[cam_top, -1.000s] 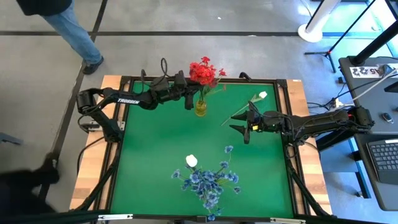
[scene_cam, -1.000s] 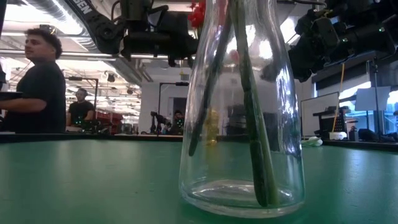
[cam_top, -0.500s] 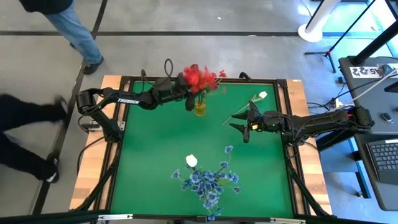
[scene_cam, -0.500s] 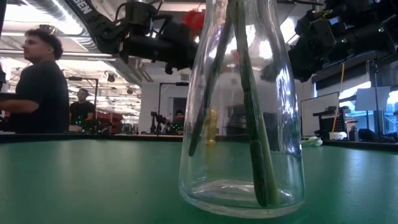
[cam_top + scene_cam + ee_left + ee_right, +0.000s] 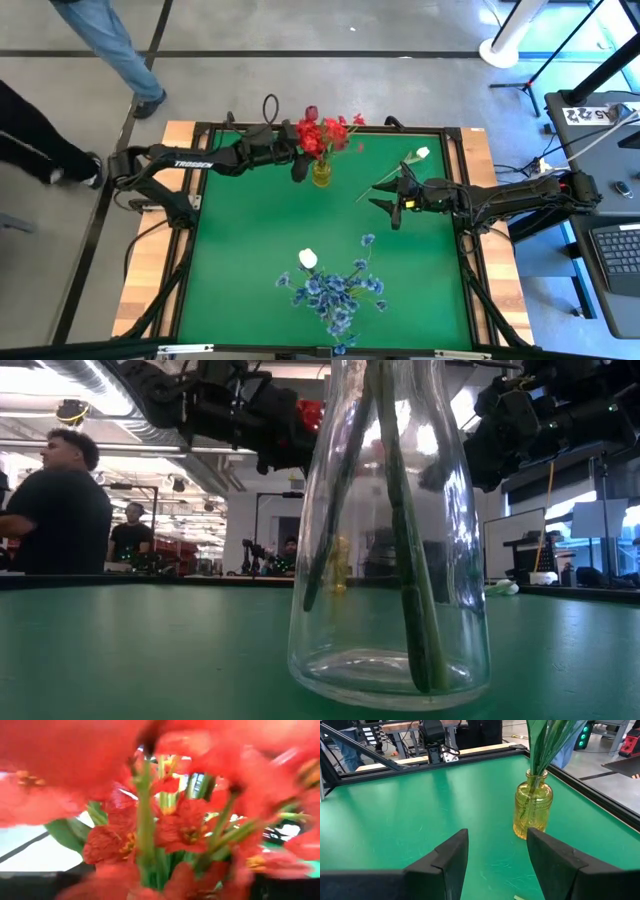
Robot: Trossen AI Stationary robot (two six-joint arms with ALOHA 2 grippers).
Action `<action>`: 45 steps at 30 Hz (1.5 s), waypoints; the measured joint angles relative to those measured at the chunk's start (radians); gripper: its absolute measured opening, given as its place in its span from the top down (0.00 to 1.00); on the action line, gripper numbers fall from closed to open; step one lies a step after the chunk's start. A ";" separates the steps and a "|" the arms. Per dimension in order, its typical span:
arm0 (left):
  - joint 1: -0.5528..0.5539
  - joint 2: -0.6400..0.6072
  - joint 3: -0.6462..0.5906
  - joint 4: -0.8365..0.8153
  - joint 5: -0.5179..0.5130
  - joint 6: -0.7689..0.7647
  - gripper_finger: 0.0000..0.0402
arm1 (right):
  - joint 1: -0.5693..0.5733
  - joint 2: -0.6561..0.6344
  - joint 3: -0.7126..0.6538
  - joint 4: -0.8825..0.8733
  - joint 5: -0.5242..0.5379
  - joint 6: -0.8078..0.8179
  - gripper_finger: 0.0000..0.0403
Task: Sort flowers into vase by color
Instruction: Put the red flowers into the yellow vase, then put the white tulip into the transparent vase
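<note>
**Red flowers at the yellow vase**

High view: your left gripper, arm marked "TROSSEN", is beside the yellow vase holding the red flowers; I cannot tell its grip.

Right wrist view: your right gripper is open, near the vase.

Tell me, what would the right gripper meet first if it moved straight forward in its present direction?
Probably the small yellow glass vase with green stems. It stands ahead of the open right gripper, slightly off its centre line, so a pass beside it is possible; depth is unclear.
</note>
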 joint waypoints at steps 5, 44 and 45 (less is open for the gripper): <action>-0.009 -0.094 0.000 -0.147 -0.009 0.000 0.38 | 0.000 0.000 0.000 -0.001 0.000 0.000 0.51; 0.055 -0.295 -0.163 -0.729 -0.164 -0.070 0.38 | -0.275 0.021 0.089 -0.509 0.329 0.632 0.51; 0.061 -0.295 -0.191 -0.694 -0.140 -0.083 0.38 | -0.299 0.029 0.103 -0.530 0.295 0.625 0.51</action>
